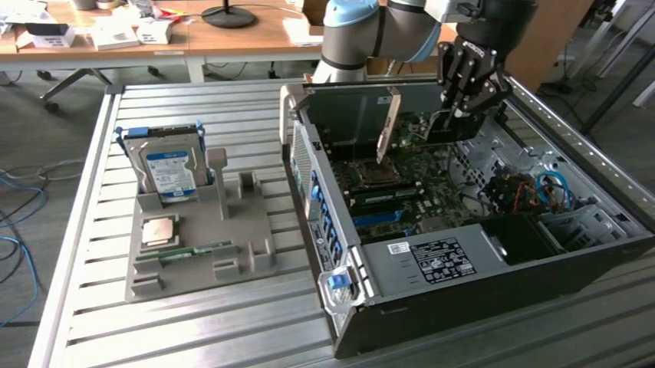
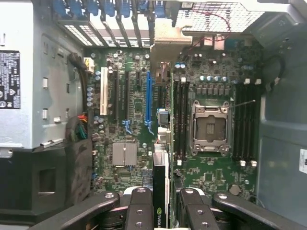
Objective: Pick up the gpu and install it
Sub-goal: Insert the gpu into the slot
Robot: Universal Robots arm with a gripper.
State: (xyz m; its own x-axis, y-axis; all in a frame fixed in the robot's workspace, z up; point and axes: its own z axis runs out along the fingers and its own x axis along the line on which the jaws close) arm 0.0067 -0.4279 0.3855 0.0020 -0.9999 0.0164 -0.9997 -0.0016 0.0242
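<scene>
1. The tool (image 2: 162,211) is above the open computer case (image 1: 573,253), its jaws clamped on the gpu (image 2: 160,179).
2. The gpu stands on edge over the motherboard (image 2: 134,86). Its silver bracket (image 1: 388,126) points toward the case's rear wall.
3. From the wrist, the card runs between the blue expansion slot (image 2: 148,98) and the black memory slots (image 2: 180,120), near the empty CPU socket (image 2: 211,125). Whether it is seated in a slot cannot be told.
4. On the table (image 1: 205,330), a grey holder (image 1: 241,261) carries the hard drive (image 1: 169,167) and a green memory stick (image 1: 189,251).
</scene>
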